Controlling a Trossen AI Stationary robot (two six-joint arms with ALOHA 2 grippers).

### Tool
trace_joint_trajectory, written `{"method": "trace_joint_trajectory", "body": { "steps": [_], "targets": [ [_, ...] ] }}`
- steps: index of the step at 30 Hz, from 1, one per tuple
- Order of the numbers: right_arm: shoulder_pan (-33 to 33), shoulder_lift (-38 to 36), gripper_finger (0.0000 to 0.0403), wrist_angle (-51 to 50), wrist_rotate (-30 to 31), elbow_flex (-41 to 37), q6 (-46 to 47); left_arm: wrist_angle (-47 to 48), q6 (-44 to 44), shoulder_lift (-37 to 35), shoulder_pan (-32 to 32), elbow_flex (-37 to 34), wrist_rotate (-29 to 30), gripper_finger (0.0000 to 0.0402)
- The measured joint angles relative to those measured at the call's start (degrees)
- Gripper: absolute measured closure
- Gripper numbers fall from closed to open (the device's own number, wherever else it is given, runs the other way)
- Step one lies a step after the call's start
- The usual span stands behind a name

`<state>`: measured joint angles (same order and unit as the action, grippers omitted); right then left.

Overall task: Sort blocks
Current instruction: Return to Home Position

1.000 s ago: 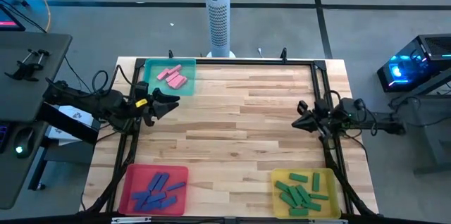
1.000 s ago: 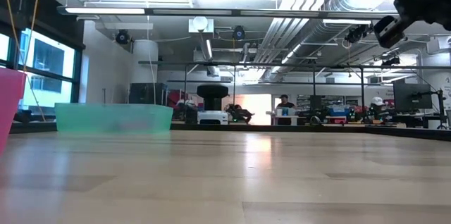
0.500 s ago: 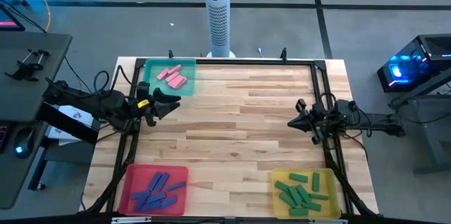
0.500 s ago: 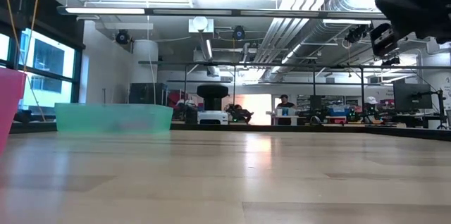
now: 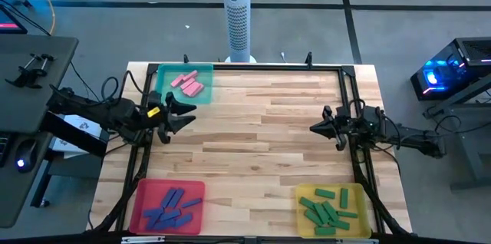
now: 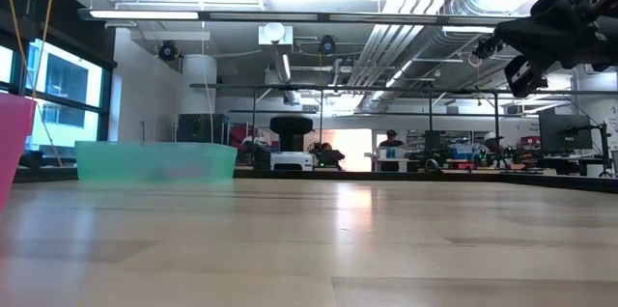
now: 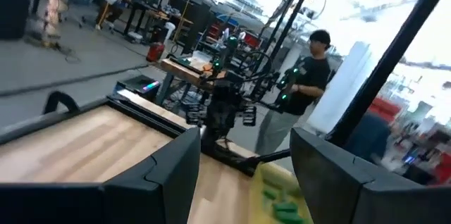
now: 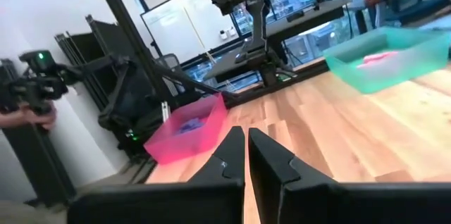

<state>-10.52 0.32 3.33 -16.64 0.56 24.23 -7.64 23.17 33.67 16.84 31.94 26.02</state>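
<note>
Table middle [image 5: 261, 152] is bare and everything looks binned: pink blocks [image 5: 189, 84] in the teal tray [image 5: 159, 83], blue blocks [image 5: 170, 207] in the red tray [image 5: 140, 198], green blocks [image 5: 328, 207] in the yellow tray [image 5: 301, 202].

Left gripper [image 5: 182, 113] sits at the table's left edge just beside the teal tray, fingers [image 7: 162, 175] half open, nothing between them. Right gripper [image 5: 316, 127] is over the right side, up off the wood, fingers [image 8: 225, 160] pinched to a thin slit, empty.

Risks from here, my read:
- The right arm crosses the black frame rail [image 5: 359, 171] and has loose cables [image 5: 406, 133] trailing behind it, so it could snag on the pull-back.
- The left gripper could clip the teal tray if it swings that way.
- A person [image 7: 306, 76] stands beyond the right side of the table, but out of the arm's reach.

Can't confirm:
- Stray colours buried under the blue and green piles.
- Exact block counts.
- The low view shows only the tray walls, and the yellow tray not at all.
</note>
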Motion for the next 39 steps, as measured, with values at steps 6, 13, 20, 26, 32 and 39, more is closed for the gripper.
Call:
{"method": "trace_joint_trajectory", "body": {
  "steps": [6, 13, 20, 26, 32, 39],
  "targets": [
    [0.00, 0.02, 0.0403, 0.00, -0.02, 0.00, 1.22, 0.10, -7.67, 1.44, 0.00, -0.04, 0.22, 0.0197],
    [0.00, 0.02, 0.0403, 0.00, -0.02, -0.02, 0.84, 0.78, -8.79, 3.15, 0.00, -0.07, 0.24, 0.0197],
    [0.00, 0.02, 0.0402, 0.02, -0.02, -0.02, 0.83, 3.69, -13.50, 3.11, 0.00, -0.04, 0.07, 0.0197],
    [0.00, 0.04, 0.0402, 0.00, -0.02, -0.02, 0.81, 1.44, -11.85, -6.96, -2.92, -8.04, -0.51, 0.0197],
    [0.00, 0.04, 0.0402, 0.00, -0.02, -0.02, 0.82, -9.60, -7.40, -19.87, -10.33, -21.99, -8.10, 0.0197],
    [0.00, 0.11, 0.0402, -0.01, -0.02, -0.03, 0.83, -8.89, -10.38, -32.80, -15.43, -29.40, -12.52, 0.0197]
  ]
}}
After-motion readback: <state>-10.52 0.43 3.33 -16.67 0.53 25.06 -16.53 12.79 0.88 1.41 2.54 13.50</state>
